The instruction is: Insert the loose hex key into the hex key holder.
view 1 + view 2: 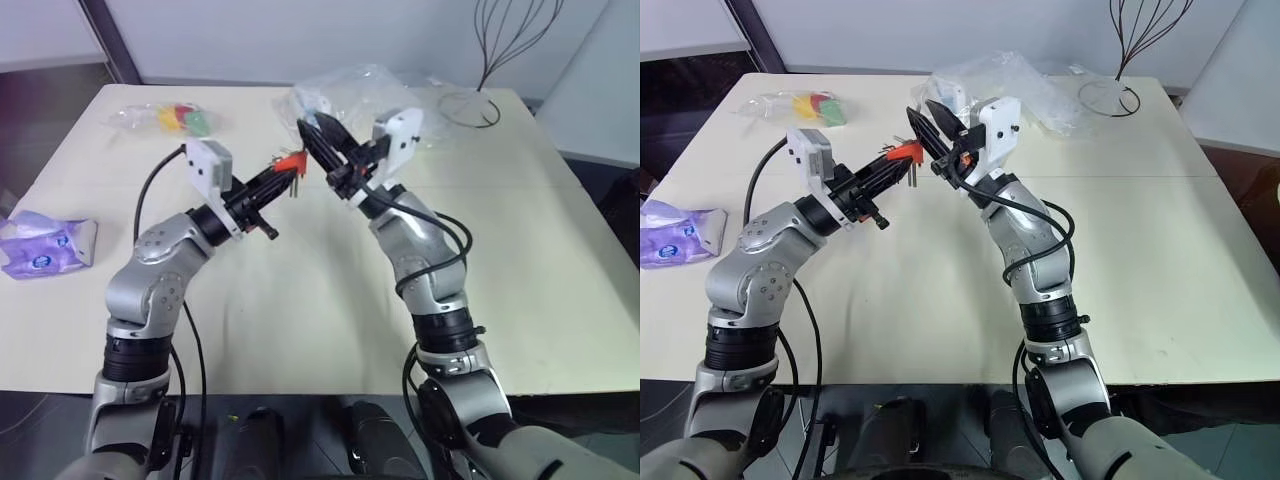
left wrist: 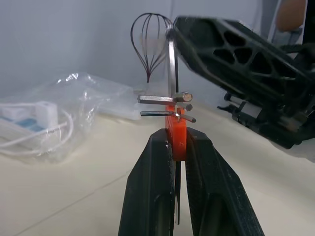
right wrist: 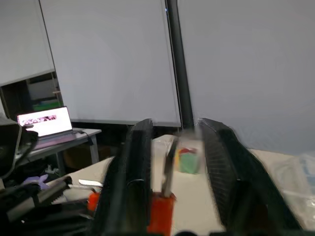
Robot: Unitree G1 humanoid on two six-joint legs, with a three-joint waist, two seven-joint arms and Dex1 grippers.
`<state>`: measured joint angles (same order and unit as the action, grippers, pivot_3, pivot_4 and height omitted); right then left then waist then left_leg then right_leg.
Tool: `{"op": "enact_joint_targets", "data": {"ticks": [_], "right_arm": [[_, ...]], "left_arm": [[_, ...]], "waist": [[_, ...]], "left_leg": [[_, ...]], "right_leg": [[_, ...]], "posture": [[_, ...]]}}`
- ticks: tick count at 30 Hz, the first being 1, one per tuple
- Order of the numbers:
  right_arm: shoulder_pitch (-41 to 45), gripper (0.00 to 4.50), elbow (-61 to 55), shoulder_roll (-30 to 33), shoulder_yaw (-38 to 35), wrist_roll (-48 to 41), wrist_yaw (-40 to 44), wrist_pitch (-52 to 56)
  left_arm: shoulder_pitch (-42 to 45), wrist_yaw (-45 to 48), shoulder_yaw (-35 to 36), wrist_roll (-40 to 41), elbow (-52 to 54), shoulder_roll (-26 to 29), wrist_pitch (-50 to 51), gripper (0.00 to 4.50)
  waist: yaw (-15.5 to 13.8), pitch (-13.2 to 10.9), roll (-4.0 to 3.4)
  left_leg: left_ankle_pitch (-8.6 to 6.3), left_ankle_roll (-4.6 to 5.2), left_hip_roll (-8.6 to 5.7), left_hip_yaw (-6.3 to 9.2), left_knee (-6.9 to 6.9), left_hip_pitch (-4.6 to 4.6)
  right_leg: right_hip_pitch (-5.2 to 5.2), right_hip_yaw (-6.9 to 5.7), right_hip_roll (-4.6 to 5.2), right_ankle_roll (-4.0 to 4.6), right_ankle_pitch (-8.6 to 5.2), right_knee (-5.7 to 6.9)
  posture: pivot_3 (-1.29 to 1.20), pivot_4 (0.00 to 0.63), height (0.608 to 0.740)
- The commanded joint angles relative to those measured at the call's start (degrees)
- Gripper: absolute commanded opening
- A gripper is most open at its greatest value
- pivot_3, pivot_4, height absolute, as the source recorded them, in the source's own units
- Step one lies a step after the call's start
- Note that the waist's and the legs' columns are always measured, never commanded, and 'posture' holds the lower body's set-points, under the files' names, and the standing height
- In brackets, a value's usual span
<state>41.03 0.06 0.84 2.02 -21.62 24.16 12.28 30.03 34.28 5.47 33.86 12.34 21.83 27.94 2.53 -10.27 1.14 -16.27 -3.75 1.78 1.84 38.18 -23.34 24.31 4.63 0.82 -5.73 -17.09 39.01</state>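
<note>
So, pretty far along I'd say. My left gripper [image 2: 176, 147] has its fingers clamped tight on the orange holder [image 2: 176, 135], holding it up in the air over the tabletop [image 1: 300, 300], with its short keys sticking out sideways. The loose key [image 2: 171, 69] stands upright out of the top of the holder, so its lower end looks seated in a slot (I can't see how deep it went, the short keys crowd that spot). My right gripper [image 3: 172, 172] sits right at the key with its fingers parted either side of the long arm. In the right wrist view there's a gap on both sides, so I read it as let go, not gripping. In the left wrist view one finger [image 2: 236, 54] hangs just beside the key's top end.

What's left, as far as I can judge: check the key stays put on its own, maybe press it home, and back the right arm off without knocking it.
</note>
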Motion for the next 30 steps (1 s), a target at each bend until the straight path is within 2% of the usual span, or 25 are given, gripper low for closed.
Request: {"op": "enact_joint_targets", "data": {"ticks": [1, 8, 18, 22, 30], "right_arm": [[0.87, 1.82, -3.02, 0.36, -0.27, -0.25, -0.04, 0.09], [-1.35, 1.82, -6.77, 2.68, -1.51, -0.69, -0.63, 2.03], [-11.21, 1.82, -14.80, 9.45, -4.96, -0.90, -2.27, 6.48], [-16.79, 1.82, -19.67, 10.93, -6.80, -0.36, -4.92, 8.16], [-21.27, 1.82, -26.03, 10.99, -7.06, 0.52, -9.65, 10.05]], "left_arm": [[1.23, 0.35, 0.80, -0.34, 1.10, 0.22, -1.92, 0.00], [1.10, -0.31, 1.19, 0.24, 0.96, -0.35, -1.14, 0.00], [0.98, -2.58, 2.37, 11.70, -3.46, -5.18, 13.26, 0.00], [4.54, -3.71, 1.97, 16.84, -13.21, -10.18, 23.06, 0.00], [9.26, -4.25, 3.93, 16.32, -28.78, -13.46, 30.19, 0.00]], "waist": [[0.00, 0.00, 0.00], [-0.07, 0.00, 0.00], [-0.14, 0.01, 0.01], [-0.28, 0.01, 0.02], [-0.01, 0.02, 0.01]], "left_leg": [[0.00, 0.00, 0.00, 0.00, 0.00, 0.00], [0.00, 0.00, 0.00, 0.00, 0.00, 0.00], [0.00, 0.01, -0.02, 0.00, 0.03, -0.01], [0.00, 0.01, -0.04, 0.01, 0.04, -0.01], [0.01, 0.00, -0.04, 0.05, 0.03, 0.05]], "right_leg": [[0.00, 0.00, 0.00, 0.00, 0.00, 0.00], [0.00, 0.00, 0.01, 0.00, 0.00, 0.00], [0.00, 0.02, 0.01, 0.00, 0.00, 0.02], [0.00, 0.01, 0.00, 0.00, 0.00, 0.03], [-0.01, 0.04, -0.16, 0.03, -0.02, 0.08]], "posture": [[0.00, 0.150, 0.740], [0.00, 0.150, 0.740], [0.00, 0.150, 0.740], [0.00, 0.150, 0.740], [0.00, 0.150, 0.740]]}}
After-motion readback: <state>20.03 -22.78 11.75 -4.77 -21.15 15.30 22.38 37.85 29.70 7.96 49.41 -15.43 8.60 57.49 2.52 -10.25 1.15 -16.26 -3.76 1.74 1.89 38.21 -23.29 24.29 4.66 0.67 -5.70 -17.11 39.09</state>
